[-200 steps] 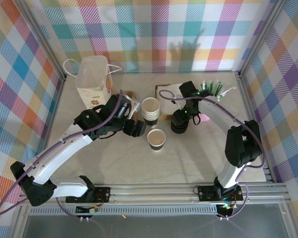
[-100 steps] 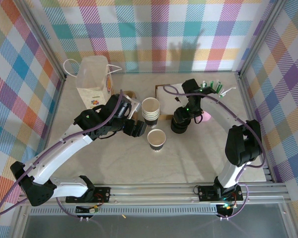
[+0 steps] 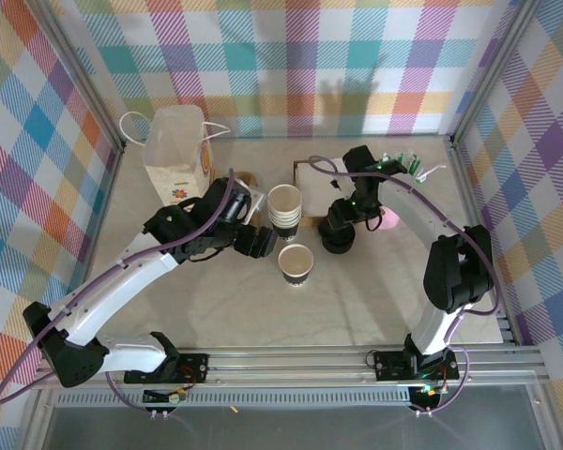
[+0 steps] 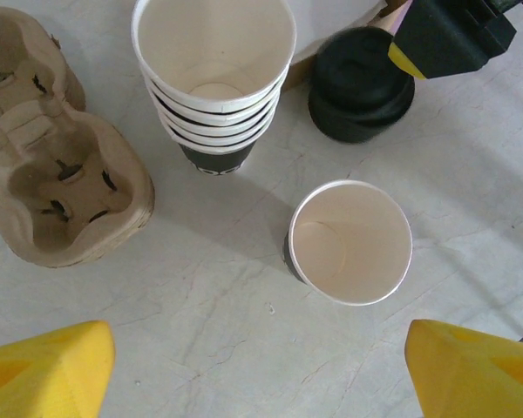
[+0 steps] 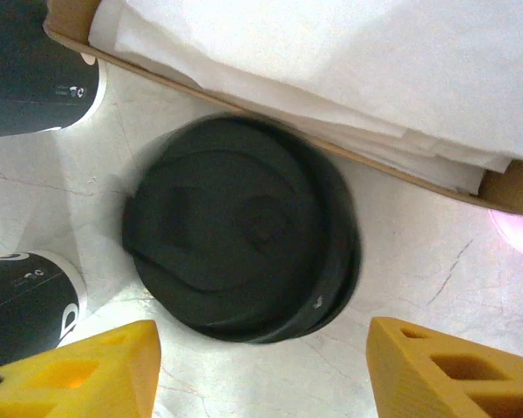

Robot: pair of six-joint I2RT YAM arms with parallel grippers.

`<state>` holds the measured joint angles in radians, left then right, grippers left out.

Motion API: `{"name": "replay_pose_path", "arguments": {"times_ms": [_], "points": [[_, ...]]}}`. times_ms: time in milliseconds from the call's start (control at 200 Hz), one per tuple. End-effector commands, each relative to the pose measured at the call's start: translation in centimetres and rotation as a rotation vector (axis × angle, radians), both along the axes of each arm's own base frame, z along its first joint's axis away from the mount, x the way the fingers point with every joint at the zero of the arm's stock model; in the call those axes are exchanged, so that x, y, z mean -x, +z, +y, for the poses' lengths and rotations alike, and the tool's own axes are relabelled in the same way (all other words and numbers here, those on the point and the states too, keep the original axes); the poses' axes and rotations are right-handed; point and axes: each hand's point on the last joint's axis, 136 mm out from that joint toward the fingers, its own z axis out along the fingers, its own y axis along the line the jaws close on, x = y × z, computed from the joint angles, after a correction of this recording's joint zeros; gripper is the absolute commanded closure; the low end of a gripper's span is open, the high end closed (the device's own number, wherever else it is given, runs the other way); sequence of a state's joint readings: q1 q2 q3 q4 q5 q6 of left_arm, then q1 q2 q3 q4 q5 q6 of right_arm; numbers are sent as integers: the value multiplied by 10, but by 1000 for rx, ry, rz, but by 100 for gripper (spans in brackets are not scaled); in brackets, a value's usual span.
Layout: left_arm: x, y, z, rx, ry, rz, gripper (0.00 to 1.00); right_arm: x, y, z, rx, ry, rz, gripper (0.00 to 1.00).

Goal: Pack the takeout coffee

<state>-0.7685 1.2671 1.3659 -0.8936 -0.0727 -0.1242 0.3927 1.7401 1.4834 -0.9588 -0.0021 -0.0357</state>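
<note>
- A pale, marbled table top (image 3: 357,300) is seen, closed in by checked cloth walls (image 3: 291,56) and a metal frame (image 3: 310,356).
- A paper bag (image 3: 176,155) is stood at the far left.
- A brown cup carrier (image 4: 61,192) is laid just beside a stack of white cups (image 4: 213,65).
- A box (image 5: 331,70) of white napkins is set right behind a stack of black lids (image 5: 244,239).
- The single cup (image 4: 349,241) is stood upright near the middle of the table, just in front of the stack of white cups and apart from it. It is white inside and at the rim, dark on the side, with its mouth open.
- The left gripper (image 4: 261,374) is held above the table beside the single cup, its yellow fingers spread wide and clear of the cup.
- The right gripper (image 5: 261,374) is held over the stack of black lids, its fingers apart with the stack between them.
</note>
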Motion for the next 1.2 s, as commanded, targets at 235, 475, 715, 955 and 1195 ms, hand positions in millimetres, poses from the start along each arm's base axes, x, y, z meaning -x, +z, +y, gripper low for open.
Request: {"name": "replay_pose_path", "arguments": {"times_ms": [235,475,715,955,1195], "points": [[-1,1,6,48,124,58,16,2,11,0,-18,-27,19,36],[6,3,13,95,196,88,18,7,12,5,-61,-1,2,33],[14,5,27,133,235,57,18,13,23,18,-138,-3,-13,33],[11,-8,40,67,306,76,19,43,32,46,-189,24,2,37],[19,-20,46,40,346,140,21,85,21,80,-256,44,53,44]]}}
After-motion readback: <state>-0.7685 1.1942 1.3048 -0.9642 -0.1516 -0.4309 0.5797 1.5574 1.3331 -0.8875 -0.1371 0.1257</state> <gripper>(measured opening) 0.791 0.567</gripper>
